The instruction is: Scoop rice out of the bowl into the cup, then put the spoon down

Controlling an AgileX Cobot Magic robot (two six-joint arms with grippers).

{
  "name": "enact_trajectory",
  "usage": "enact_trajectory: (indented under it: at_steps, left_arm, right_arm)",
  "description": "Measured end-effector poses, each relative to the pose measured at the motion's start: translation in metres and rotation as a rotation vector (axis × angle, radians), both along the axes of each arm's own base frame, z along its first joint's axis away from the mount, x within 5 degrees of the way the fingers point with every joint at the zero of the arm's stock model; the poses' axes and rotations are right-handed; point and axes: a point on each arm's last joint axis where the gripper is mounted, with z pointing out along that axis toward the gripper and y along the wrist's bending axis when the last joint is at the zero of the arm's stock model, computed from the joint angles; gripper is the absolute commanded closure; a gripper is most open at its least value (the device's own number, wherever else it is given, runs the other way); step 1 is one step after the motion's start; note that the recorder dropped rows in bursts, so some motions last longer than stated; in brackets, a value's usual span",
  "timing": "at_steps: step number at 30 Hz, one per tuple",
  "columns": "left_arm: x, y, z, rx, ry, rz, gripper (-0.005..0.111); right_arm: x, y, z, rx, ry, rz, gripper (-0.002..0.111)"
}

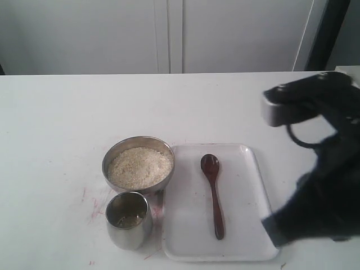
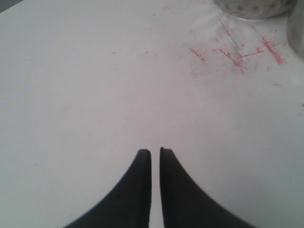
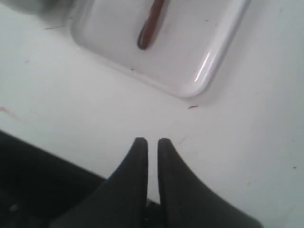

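Observation:
The steel bowl (image 1: 138, 147) holds a heap of off-white rice (image 1: 139, 167) left of the middle. The small steel cup (image 1: 129, 219) stands just in front of it, touching or nearly so. The dark wooden spoon (image 1: 213, 192) lies on the white tray (image 1: 247, 169), head away from the front edge; its handle end (image 3: 151, 26) shows in the right wrist view. My right gripper (image 3: 152, 140) is shut with nothing in it, hovering over bare table by the tray's front right corner (image 3: 199, 71). My left gripper (image 2: 155, 151) is slightly open and empty, well apart from the bowl's base (image 2: 251, 9).
Red scratch marks (image 2: 237, 52) streak the table beside the bowl and cup. The right arm (image 1: 320, 169) fills the right side of the exterior view. The table's front edge lies close behind the right gripper.

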Motion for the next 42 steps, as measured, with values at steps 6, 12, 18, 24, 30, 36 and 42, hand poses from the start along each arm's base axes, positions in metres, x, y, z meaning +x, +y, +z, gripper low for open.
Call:
enact_trajectory:
  at_steps: [6, 12, 18, 24, 30, 36, 42]
  left_arm:
    - [0.000, 0.000, 0.000, 0.000, 0.000, 0.000, 0.092]
    - [0.000, 0.000, 0.000, 0.000, 0.000, 0.000, 0.092]
    - [0.000, 0.000, 0.000, 0.000, 0.000, 0.000, 0.092]
    - [0.000, 0.000, 0.000, 0.000, 0.000, 0.000, 0.092]
    - [0.000, 0.000, 0.000, 0.000, 0.000, 0.000, 0.092]
    - [0.000, 0.000, 0.000, 0.000, 0.000, 0.000, 0.092]
    - [0.000, 0.000, 0.000, 0.000, 0.000, 0.000, 0.092]
  right_arm:
    - [-0.064, -0.025, 0.008, 0.274, -0.009, 0.047, 0.108]
    - [-0.095, -0.048, 0.005, 0.418, -0.112, 0.068, 0.108]
    - [-0.105, -0.060, 0.008, 0.446, -0.207, 0.088, 0.108]
    - [-0.096, -0.065, 0.016, 0.439, -0.383, 0.071, 0.108]
    - [-0.079, -0.069, 0.017, 0.402, -0.678, 0.078, 0.108]
    - [-0.076, -0.075, -0.009, 0.389, -0.917, 0.044, 0.108]
    - [-0.076, -0.085, -0.044, 0.333, -1.102, -0.086, 0.108]
